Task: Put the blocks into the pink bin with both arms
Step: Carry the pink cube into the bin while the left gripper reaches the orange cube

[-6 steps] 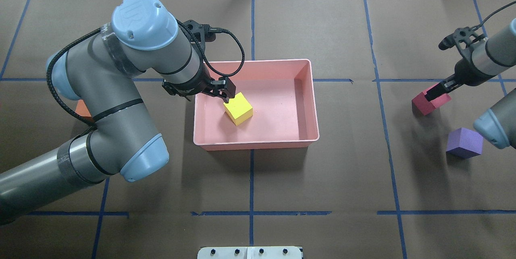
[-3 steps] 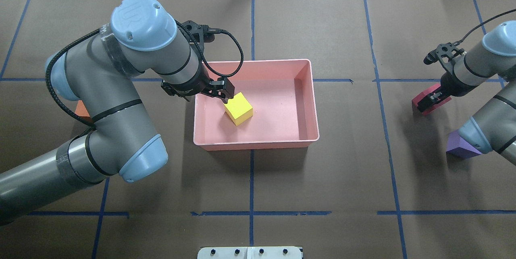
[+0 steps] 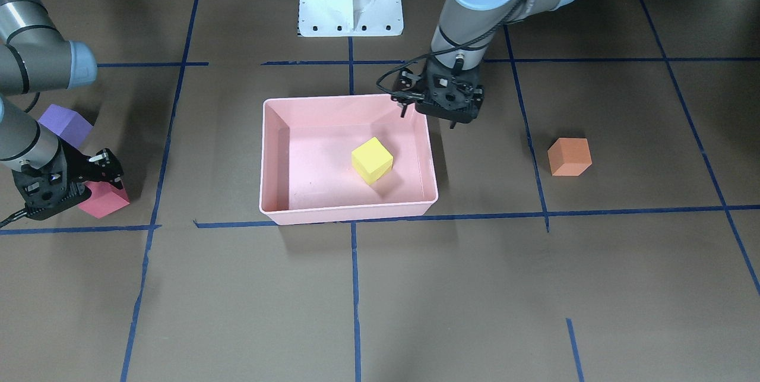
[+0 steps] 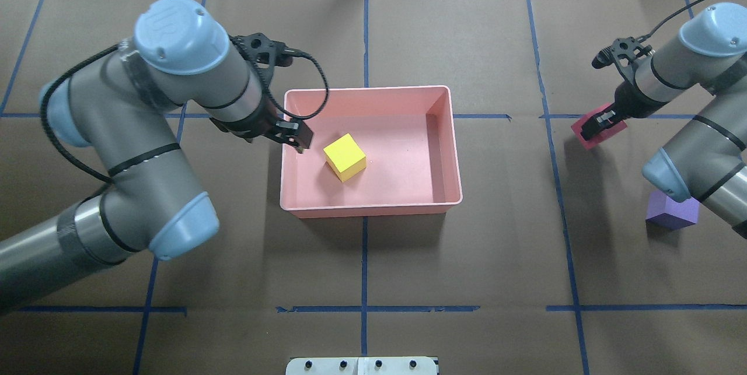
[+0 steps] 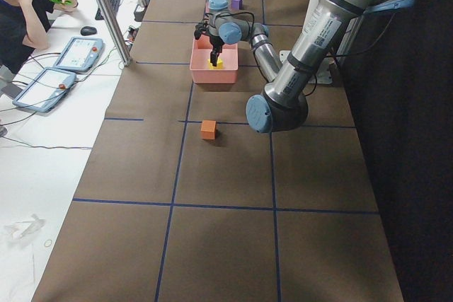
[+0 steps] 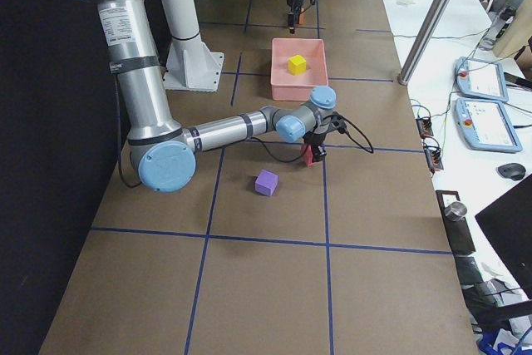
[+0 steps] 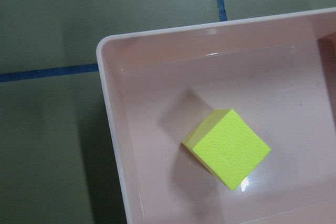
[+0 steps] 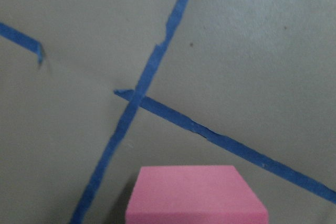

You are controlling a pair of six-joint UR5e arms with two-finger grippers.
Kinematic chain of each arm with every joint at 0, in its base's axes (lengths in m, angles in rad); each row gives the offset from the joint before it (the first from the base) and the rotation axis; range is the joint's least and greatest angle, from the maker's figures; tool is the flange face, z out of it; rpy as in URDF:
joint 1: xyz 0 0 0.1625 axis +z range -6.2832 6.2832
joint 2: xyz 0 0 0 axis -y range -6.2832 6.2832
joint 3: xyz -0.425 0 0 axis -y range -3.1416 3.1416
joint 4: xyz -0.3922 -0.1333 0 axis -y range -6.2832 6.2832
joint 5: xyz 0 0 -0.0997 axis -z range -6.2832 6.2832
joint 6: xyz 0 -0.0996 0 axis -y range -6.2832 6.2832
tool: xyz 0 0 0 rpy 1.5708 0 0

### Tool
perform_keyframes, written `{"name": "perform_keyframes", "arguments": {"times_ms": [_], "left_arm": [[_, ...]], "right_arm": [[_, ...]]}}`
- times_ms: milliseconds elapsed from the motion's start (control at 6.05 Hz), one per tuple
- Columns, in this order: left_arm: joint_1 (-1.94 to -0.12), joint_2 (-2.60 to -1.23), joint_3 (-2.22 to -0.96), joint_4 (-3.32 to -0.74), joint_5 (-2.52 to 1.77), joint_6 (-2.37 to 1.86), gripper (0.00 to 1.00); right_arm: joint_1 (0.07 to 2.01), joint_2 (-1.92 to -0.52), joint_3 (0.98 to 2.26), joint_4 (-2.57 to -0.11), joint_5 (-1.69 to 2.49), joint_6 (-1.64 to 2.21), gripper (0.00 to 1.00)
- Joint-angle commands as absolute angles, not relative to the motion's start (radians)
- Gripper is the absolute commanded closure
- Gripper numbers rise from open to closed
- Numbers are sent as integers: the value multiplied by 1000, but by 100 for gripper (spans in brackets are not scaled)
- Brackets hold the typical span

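The orange block (image 3: 569, 156) lies on the table to the robot's left of the pink bin (image 4: 373, 210). The left gripper (image 4: 295, 136) hangs empty over the bin's left rim — its jaws are wide open — beside the yellow-green block (image 4: 345, 156) inside. Far right, the right gripper (image 4: 601, 124) clamps the red block (image 4: 583, 130); the next move is likely to carry it to the bin.

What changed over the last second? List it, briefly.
The left gripper backed off the yellow block toward the pink bin wall on its own side, leaving the block lying free. The right gripper, shut on the red block, carried it toward the bin. Yellow block, bin and purple block stayed put.
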State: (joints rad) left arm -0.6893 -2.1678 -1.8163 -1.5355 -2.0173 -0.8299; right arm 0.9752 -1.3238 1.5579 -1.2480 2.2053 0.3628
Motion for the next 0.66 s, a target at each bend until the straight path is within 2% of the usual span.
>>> {"name": "perform_keyframes", "arguments": {"times_ms": [0,331,496], "left_arm": [[-751,-2053,-1871,-1537,-2023,-549,0],[-875,-1932,-1878,-1551,-2119,-291,0],[-946,-1871,-1876,-1552,-2134,-181,0]], "right_arm": [[973,-1248,1610,-1294,2223,548,57],[919,-1113,1773,-1573,2215,732,56],[876,-1047,1791,-1604,2207,874,56]]}}
